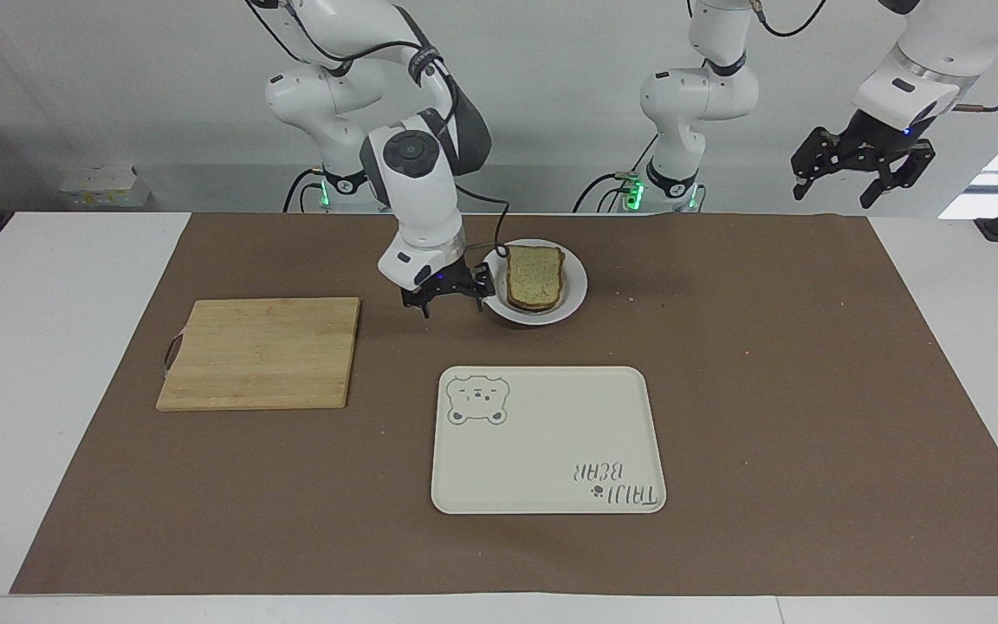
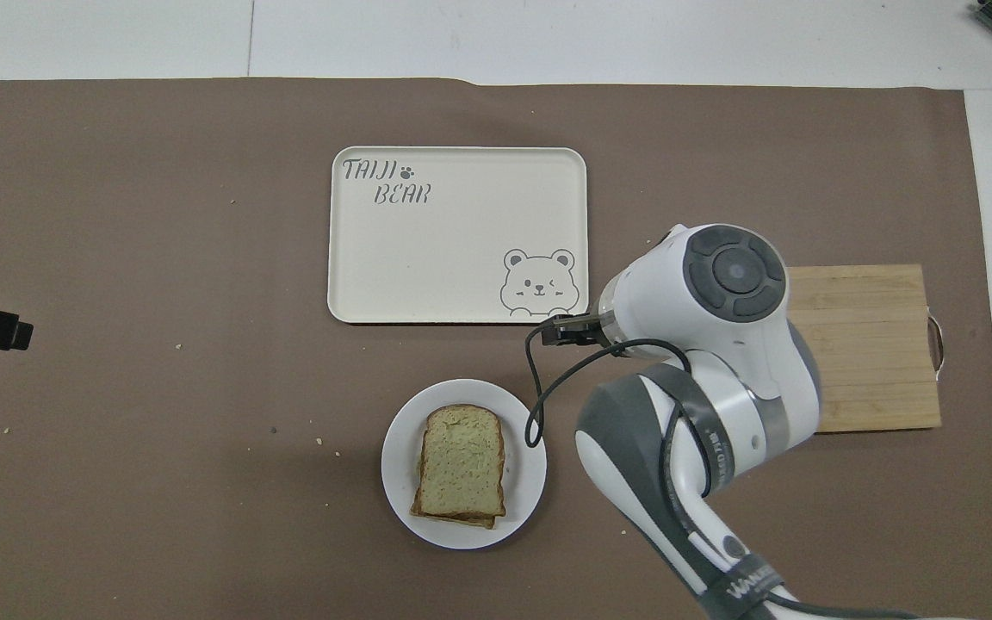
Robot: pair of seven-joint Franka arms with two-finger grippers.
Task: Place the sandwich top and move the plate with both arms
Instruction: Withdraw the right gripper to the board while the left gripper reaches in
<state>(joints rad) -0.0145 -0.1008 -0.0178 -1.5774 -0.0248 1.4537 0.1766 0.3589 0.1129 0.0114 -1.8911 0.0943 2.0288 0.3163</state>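
A plain pale wall [image 1: 568, 78] stood past the white table [image 1: 57, 364]. Brown paper [image 1: 767, 364] covered most of the table (its ends stayed bare).
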